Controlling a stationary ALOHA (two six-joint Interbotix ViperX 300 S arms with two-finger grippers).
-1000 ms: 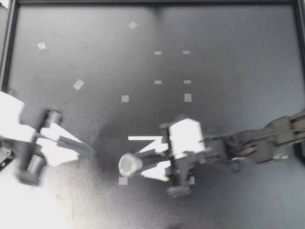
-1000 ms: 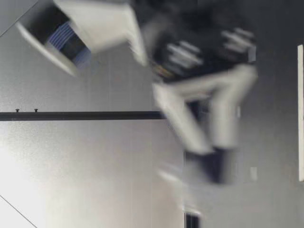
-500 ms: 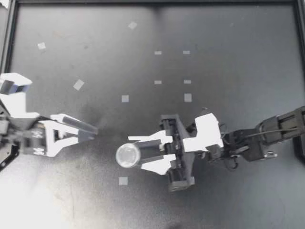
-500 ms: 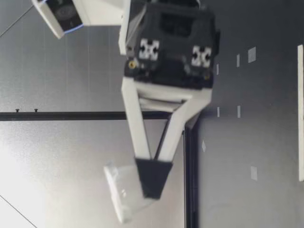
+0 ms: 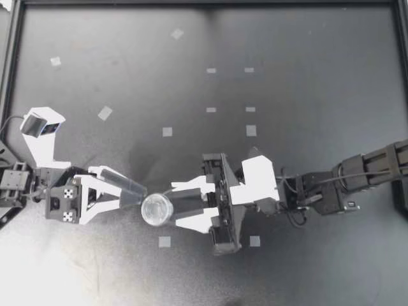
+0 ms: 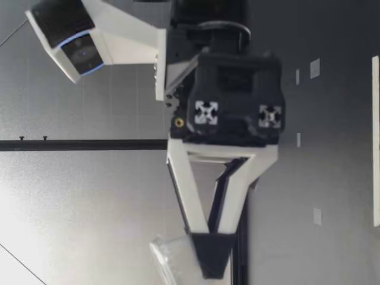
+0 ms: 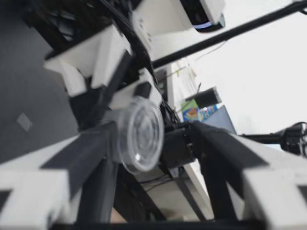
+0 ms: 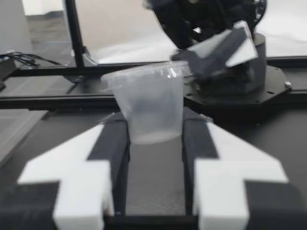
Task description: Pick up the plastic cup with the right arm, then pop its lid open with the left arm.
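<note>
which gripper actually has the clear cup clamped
My right gripper: both its fingers press the clear cup from two sides. My left gripper is open, one finger at the cup, the other clear of it.

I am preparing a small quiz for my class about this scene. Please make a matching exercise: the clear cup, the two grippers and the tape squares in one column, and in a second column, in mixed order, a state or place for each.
Column 1
1. clear cup
2. right gripper
3. left gripper
4. tape squares

Column 2
a. open, its tips close beside the cup
b. lying flat on the dark table
c. shut on the cup
d. held between two fingers, from two sides

Right pairs: 1-d, 2-c, 3-a, 4-b.
</note>
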